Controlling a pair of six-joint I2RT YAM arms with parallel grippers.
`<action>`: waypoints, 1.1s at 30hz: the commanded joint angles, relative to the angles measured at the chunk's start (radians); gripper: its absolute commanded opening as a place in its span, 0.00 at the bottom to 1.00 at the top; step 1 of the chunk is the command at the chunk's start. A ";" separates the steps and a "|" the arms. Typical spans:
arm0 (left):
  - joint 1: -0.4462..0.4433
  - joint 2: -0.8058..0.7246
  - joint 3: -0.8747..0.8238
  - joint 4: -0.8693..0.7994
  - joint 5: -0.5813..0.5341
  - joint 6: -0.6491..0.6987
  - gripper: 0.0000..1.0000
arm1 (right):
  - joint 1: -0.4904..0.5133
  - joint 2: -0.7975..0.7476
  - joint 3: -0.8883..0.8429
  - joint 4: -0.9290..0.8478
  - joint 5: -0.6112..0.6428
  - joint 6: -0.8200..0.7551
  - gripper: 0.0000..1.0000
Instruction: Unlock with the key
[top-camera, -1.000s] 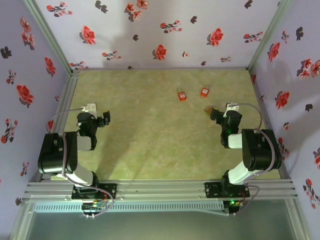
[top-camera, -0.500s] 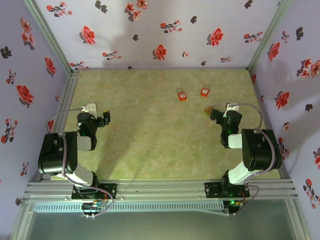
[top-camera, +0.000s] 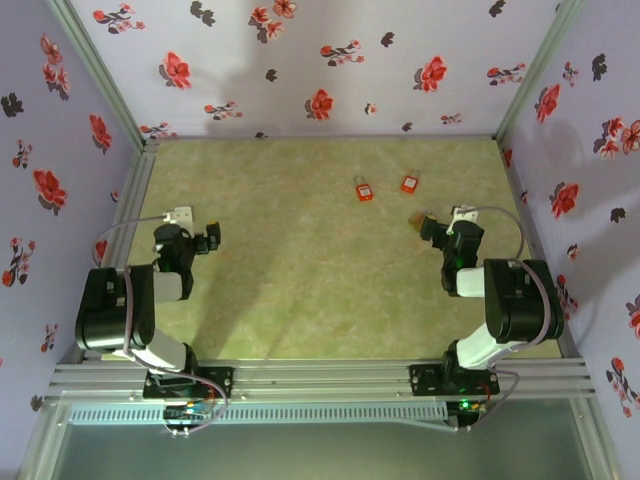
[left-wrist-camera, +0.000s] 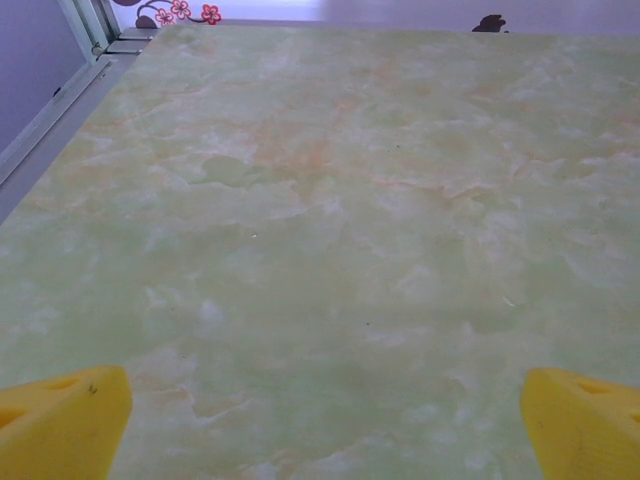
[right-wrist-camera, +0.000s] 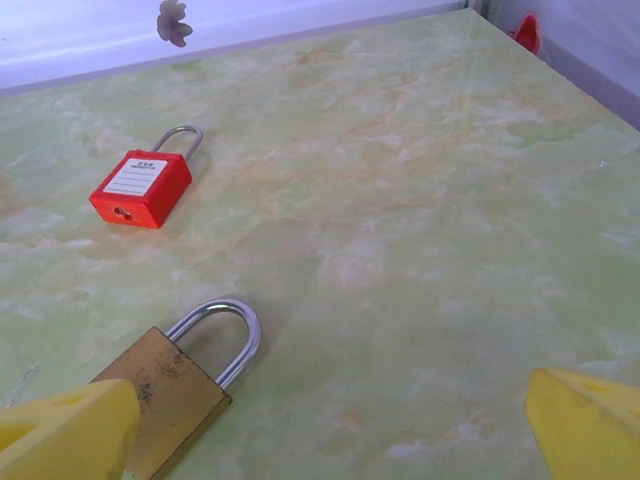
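Arm bases: both arms are bolted at the near edge of the tabletop (top-camera: 300, 290), the left one at the left and the right one at the right.
Left end effector (top-camera: 213, 237): it sits low over the left part of the tabletop. Its yellow fingertips (left-wrist-camera: 62, 420) stand wide apart and hold nothing, with bare green marbled surface between them.
Right end effector (top-camera: 420, 222): it sits low over the right part of the tabletop, pointing toward the far side. Its yellow fingertips (right-wrist-camera: 66, 436) are spread wide and nothing is gripped.
Brass padlock (right-wrist-camera: 170, 395): it lies flat on the tabletop just ahead of the right end effector, close against the fingertip on the left side of the wrist view. That fingertip hides its lower corner, and whether the two touch cannot be told. The silver shackle points away from the camera, and the body looks worn and spotted.
Left red padlock (top-camera: 363, 190): it lies flat on the tabletop, further out than the brass padlock and toward the middle.
Right red padlock (top-camera: 409, 184): it lies flat near the left red padlock but apart from it, beyond the right end effector.
Walls (top-camera: 300, 60): pale panels with red and dark flowers close in the tabletop on the far side and both flanks.
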 joint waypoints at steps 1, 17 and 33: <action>-0.008 -0.107 0.029 -0.077 -0.018 0.012 1.00 | 0.005 -0.095 -0.001 -0.047 0.001 -0.006 0.99; -0.034 -0.626 0.390 -1.240 -0.156 -0.476 1.00 | 0.089 -0.616 0.156 -0.845 -0.055 0.169 0.99; 0.167 -0.598 0.561 -2.080 -0.223 -0.779 0.99 | 0.203 -0.628 0.305 -1.115 -0.284 0.295 0.99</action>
